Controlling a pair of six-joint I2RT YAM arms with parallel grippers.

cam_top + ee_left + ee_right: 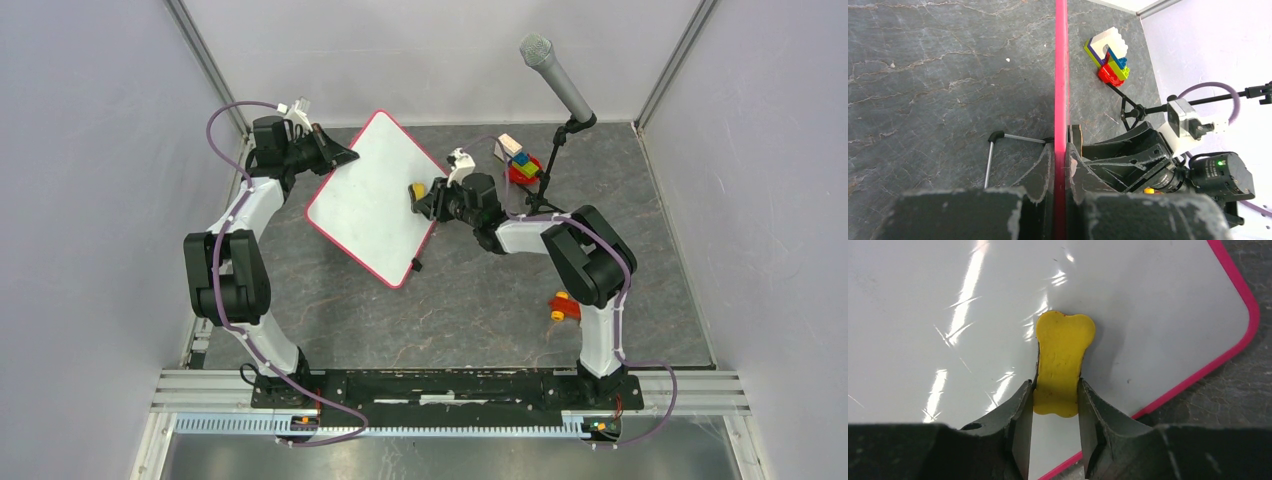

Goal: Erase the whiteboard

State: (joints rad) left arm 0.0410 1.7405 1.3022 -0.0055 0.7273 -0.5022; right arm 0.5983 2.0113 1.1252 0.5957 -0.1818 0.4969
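Whiteboard (pixel 375 195): glossy white, rounded corners, thin pink frame, askew near far edge of grey stone-veined worktop (pixel 480 300). Left pincer (pixel 1061 150) clamped on frame edge. Right pincer (pixel 1055 400) grips yellow bone-shaped eraser (pixel 1063 355), flat against board.

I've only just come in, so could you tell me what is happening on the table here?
The left gripper is clamped on the pink edge of the whiteboard, steadying it. The right gripper holds a yellow bone-shaped eraser against the white surface, near the board's right edge. No writing shows on the board in these views.
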